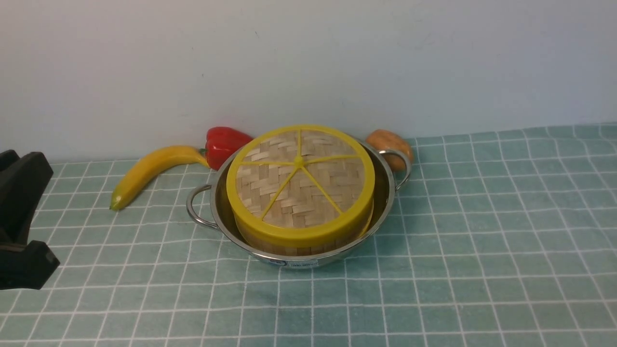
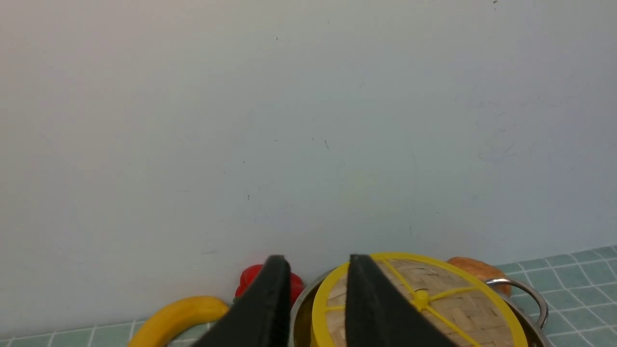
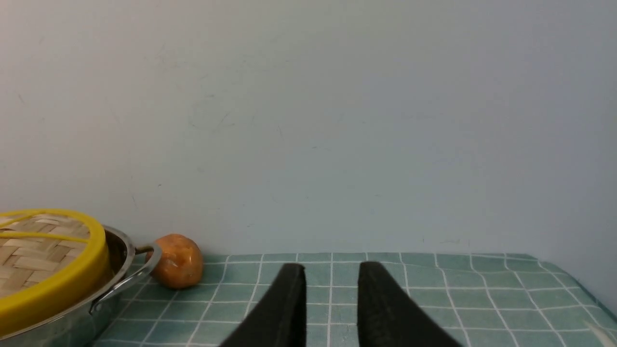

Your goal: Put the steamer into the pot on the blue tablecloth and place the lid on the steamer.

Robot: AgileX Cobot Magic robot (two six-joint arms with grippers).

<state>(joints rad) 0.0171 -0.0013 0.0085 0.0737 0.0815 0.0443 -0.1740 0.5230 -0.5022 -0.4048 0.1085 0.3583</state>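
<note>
While lid [image 1: 300,180] caps steamer [image 1: 308,243] in pot [image 1: 385,193], both grippers apart frm it, jaws parted, empty.

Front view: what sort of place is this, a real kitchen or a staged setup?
Likely a staged tabletop: a checked blue tablecloth against a bare wall, with a pot, banana and red pepper.

The scene is seen from the front, slightly above, with the pot [image 1: 299,212] centred against the wall. Both wrist views are set low, facing that wall; pot and lid [image 2: 424,299] are shared by all three.
</note>
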